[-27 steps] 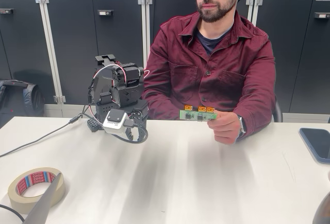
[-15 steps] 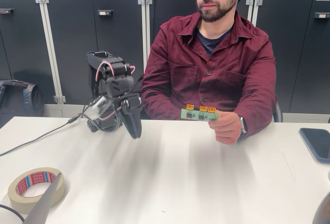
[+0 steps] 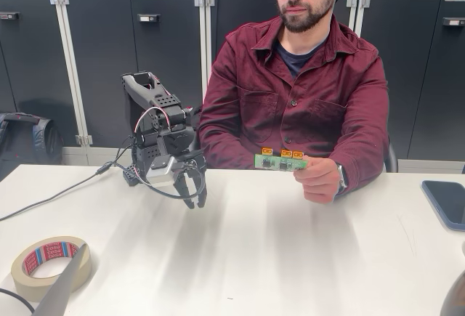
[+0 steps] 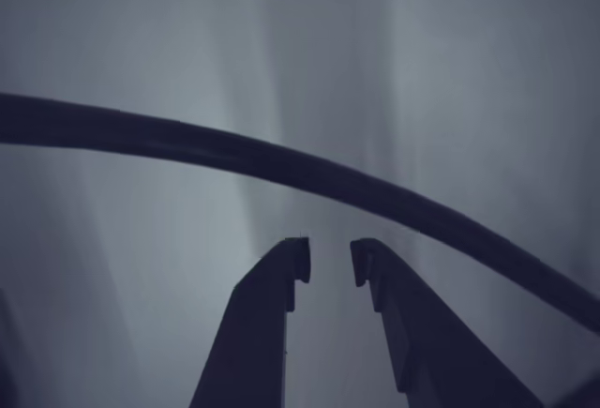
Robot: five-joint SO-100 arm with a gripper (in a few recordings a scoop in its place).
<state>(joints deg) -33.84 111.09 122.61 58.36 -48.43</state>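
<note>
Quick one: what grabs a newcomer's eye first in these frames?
A person behind the white table holds out a green circuit board in one hand, centre right in the fixed view. Left of it, the black arm's gripper hangs empty over the tabletop, fingers slightly apart.

Bright room, murky wrist camera.
Soft even light in the fixed view, faint streaky shadows on the bench (image 3: 290, 258); wrist view dim, blue-grey, fingers (image 4: 253, 333) and cable (image 4: 281, 159) dark silhouettes.
</note>
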